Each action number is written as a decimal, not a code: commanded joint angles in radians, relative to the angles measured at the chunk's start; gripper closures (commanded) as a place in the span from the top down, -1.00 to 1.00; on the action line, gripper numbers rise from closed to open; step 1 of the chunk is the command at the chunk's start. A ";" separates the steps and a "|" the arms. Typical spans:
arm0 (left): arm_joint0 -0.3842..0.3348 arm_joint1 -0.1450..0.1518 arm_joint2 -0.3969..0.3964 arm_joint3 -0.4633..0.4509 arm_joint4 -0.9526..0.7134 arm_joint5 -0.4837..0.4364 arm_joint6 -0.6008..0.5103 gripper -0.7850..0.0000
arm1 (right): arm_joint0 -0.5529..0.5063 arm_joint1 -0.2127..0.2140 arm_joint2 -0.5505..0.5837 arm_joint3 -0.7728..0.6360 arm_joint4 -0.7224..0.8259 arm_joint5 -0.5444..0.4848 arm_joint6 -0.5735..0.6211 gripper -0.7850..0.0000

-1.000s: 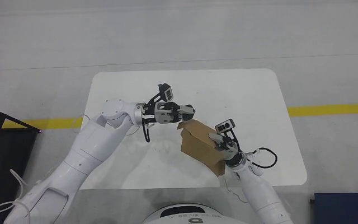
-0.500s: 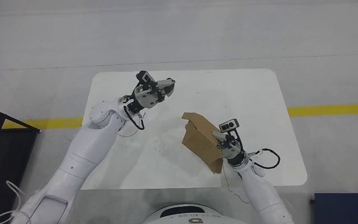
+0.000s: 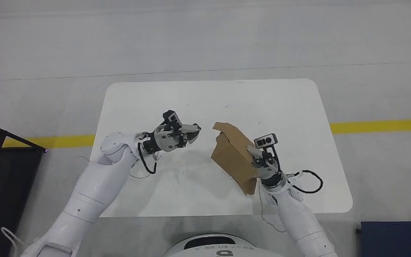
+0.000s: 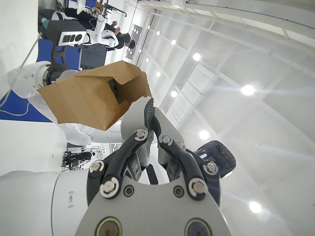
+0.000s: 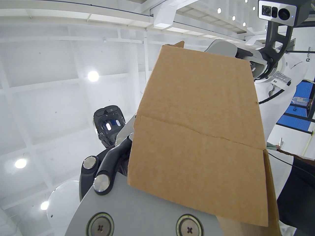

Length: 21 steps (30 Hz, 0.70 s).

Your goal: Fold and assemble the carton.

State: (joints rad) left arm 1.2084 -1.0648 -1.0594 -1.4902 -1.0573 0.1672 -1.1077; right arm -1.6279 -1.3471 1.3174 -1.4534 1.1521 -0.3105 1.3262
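Half-open brown carton, tilted over the table toward its right edge, pinched by the right gripper. Left gripper near it, apart, fingers pressed together.

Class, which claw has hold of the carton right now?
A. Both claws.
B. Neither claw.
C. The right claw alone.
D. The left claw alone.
C: the right claw holds the carton by its edge, while the left claw sits apart from it above the table, shut and empty.

Bright, even overhead light; ceiling lamps flare in the bowed wrist views.
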 commanded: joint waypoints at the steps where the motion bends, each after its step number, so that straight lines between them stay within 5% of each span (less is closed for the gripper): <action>1: -0.013 -0.008 0.026 0.013 -0.018 0.013 -0.011 -1.00 | 0.000 0.000 -0.003 -0.002 -0.003 -0.001 -0.002 -1.00; 21: -0.093 -0.064 0.139 0.089 -0.087 0.059 -0.057 -1.00 | -0.005 0.000 -0.019 -0.012 -0.016 -0.014 -0.001 -1.00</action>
State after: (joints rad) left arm 1.1181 -1.1267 -0.9223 -1.4040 -1.1452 0.2293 -1.1668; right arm -1.6328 -1.3469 1.2993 -1.4634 1.1375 -0.3244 1.3250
